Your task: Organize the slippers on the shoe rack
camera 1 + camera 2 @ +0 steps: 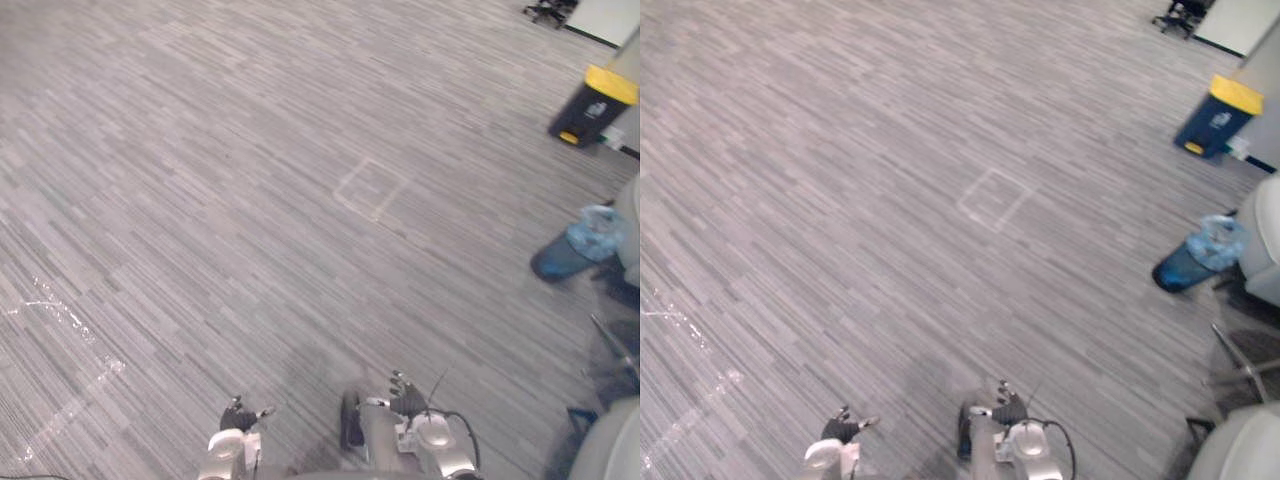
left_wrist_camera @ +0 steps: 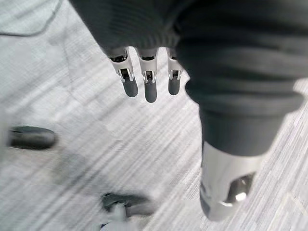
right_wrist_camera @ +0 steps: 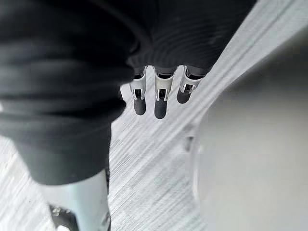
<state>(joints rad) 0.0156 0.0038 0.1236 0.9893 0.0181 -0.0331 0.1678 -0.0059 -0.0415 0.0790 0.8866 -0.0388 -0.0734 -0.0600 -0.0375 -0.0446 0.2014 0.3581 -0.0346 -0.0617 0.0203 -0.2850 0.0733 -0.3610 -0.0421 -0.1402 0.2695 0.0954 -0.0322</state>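
Floor (image 1: 200, 150): grey striped carpet, spread all around a taped square (image 1: 371, 190).
Shiny tape strips (image 1: 60, 310): lay well to the square's near left.
Left hand (image 1: 240, 415): hung nearer than the square; fingers (image 2: 150, 89) straight, side by side, empty.
Right hand (image 1: 405, 402): hung nearer than the square; fingers (image 3: 161, 103) straight, together, empty.
Blue lined bin (image 1: 575, 250): stood right of the square.
Yellow-lidded bin (image 1: 592, 105): stood beyond the square, far right.

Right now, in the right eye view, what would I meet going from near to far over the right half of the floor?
right hand → blue bin with a clear liner → dark blue bin with a yellow lid → black office chair
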